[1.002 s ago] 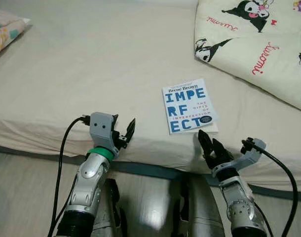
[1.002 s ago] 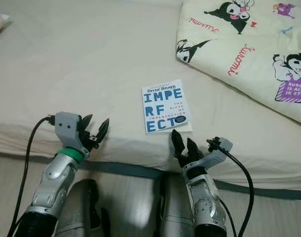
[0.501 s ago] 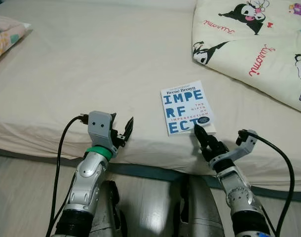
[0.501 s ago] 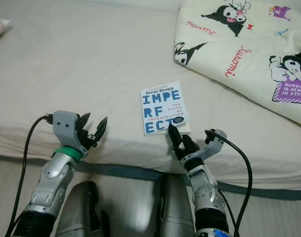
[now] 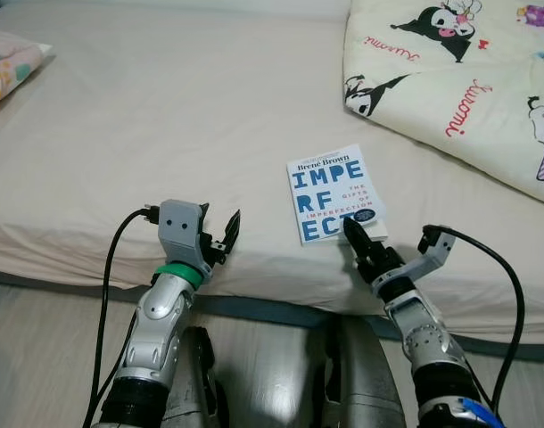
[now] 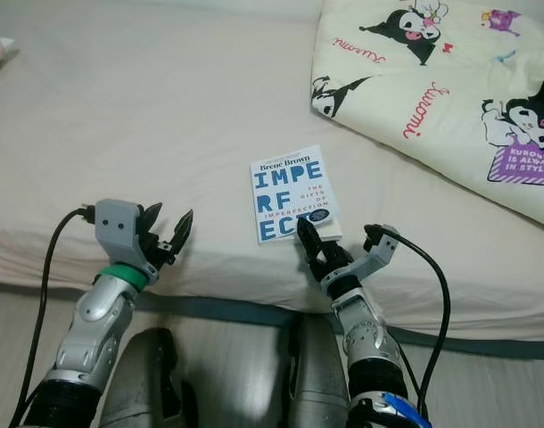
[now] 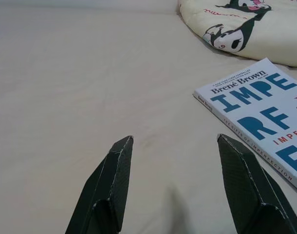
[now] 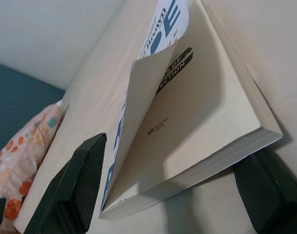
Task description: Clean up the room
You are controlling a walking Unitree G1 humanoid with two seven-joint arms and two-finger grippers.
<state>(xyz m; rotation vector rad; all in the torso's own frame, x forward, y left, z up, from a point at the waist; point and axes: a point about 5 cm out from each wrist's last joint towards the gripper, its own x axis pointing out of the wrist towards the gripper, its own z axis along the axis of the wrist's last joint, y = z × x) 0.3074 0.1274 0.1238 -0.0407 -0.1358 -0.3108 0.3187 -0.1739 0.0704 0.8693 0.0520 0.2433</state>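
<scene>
A white paperback book with big blue letters lies flat on the cream bed sheet, near the bed's front edge. My right gripper is at the book's near right corner, open. In the right wrist view the book lies between the two spread fingers, with its front cover curled up off the pages. My left gripper hovers over the bed's front edge left of the book, open and empty. In the left wrist view the left gripper points over bare sheet, with the book off to one side.
A cream quilt printed with black cartoon figures covers the bed's far right. A patterned pillow lies at the far left. The dark bed frame runs below the mattress edge, with wooden floor beneath my arms.
My right gripper has moved forward from the bed's edge to the book's near corner, and its fingers now straddle that corner. The left arm has barely moved.
</scene>
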